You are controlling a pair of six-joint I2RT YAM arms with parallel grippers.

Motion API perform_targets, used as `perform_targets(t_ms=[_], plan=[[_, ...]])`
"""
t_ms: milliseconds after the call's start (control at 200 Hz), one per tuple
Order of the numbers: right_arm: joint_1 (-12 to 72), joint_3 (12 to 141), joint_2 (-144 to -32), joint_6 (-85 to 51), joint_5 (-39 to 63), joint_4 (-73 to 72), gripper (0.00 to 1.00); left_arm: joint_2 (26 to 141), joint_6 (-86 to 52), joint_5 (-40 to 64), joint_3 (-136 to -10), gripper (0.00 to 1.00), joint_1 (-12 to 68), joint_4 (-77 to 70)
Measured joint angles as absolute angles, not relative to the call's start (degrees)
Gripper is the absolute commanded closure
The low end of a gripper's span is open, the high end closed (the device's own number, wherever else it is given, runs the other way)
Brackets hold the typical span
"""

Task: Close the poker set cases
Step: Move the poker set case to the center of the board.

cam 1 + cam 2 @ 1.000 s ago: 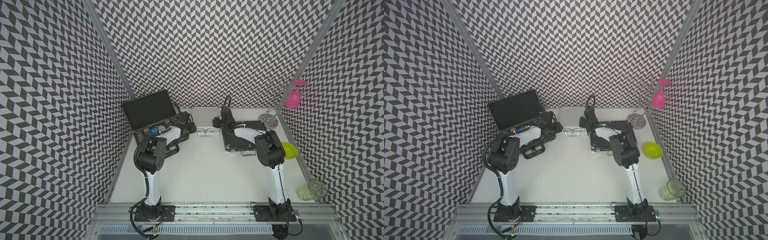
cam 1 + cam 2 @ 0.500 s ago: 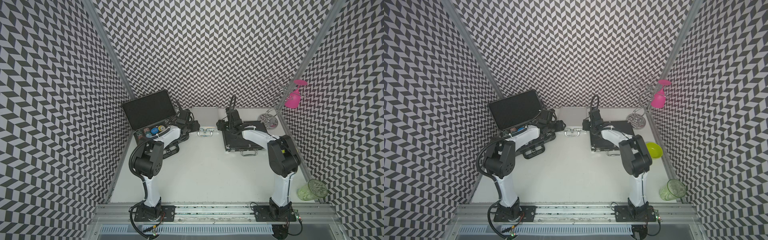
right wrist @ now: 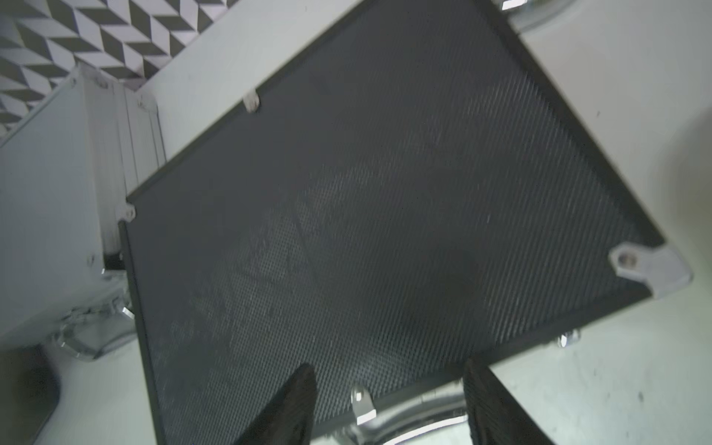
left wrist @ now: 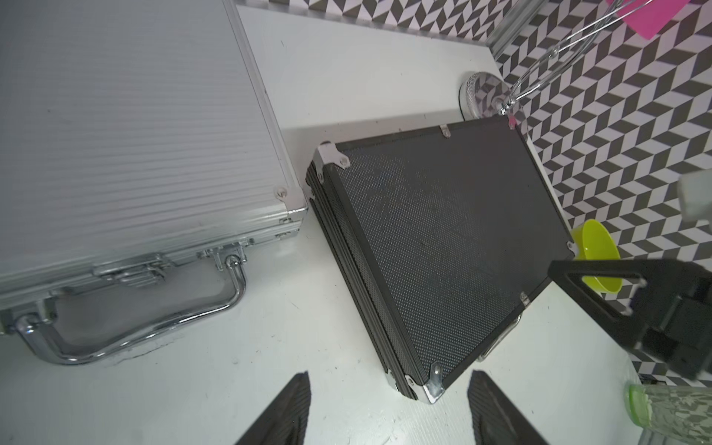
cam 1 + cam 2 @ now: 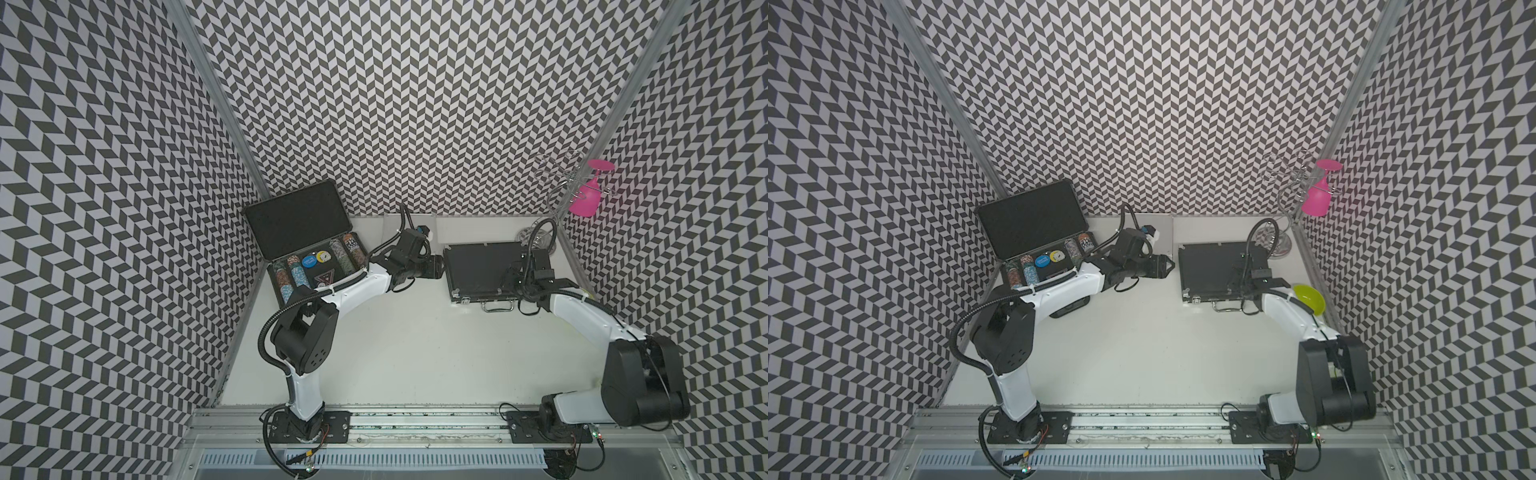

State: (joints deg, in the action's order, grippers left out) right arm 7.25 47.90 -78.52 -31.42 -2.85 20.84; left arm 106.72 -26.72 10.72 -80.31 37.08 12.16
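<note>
Large black case (image 5: pixel 299 220): left rear of surface (image 5: pixel 415 353), lid upright, chips exposed; the remaining work.
Silver case (image 4: pixel 127 135), medium black case (image 4: pixel 443 239): shut, adjacent.
Left fingers (image 4: pixel 293 408), right fingers (image 3: pixel 293 404): wide, empty; shut lids need no hold.

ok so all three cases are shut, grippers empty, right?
No: the large black case stands open, chips showing, in both top views. The silver case and the silver-fitted black case are shut; left gripper and right gripper are empty.
</note>
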Motion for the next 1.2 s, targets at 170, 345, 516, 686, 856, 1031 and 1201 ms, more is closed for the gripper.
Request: perform_targets(t_ms=[170,345,516,686,856,1031,1201], plan=[[7.75,41.43,-72.27,-37.65,-1.58,19.73,0.37,106.45,-26.65,10.02,-80.31,0.32,35.51,12.34],[7.77,37.47,-73.3,-45.28,1.96,15.29,0.37,104.95,-26.63,9.41,-79.75,0.31,34.28,12.49],[8.25,31.38,-73.3,-53.93,3.4,8.88,0.38,102.76,-26.7,9.47,-77.23,0.32,33.58,12.19],[9.17,30.13,-73.41,-59.92,2.98,3.97,0.39,101.73,-26.89,9.91,-73.54,0.32,33.56,11.22],[11.88,31.24,-73.03,-63.0,0.99,1.93,0.39,101.56,-26.89,9.91,-71.79,0.33,33.54,11.18],[12.71,32.05,-72.82,-64.69,-0.93,0.38,0.39,100.79,-26.94,9.91,-70.85,0.33,33.36,10.72],[12.69,35.22,-79.59,-65.78,-0.99,-0.86,0.41,98.89,-26.92,9.67,-70.57,0.33,32.97,10.57]])
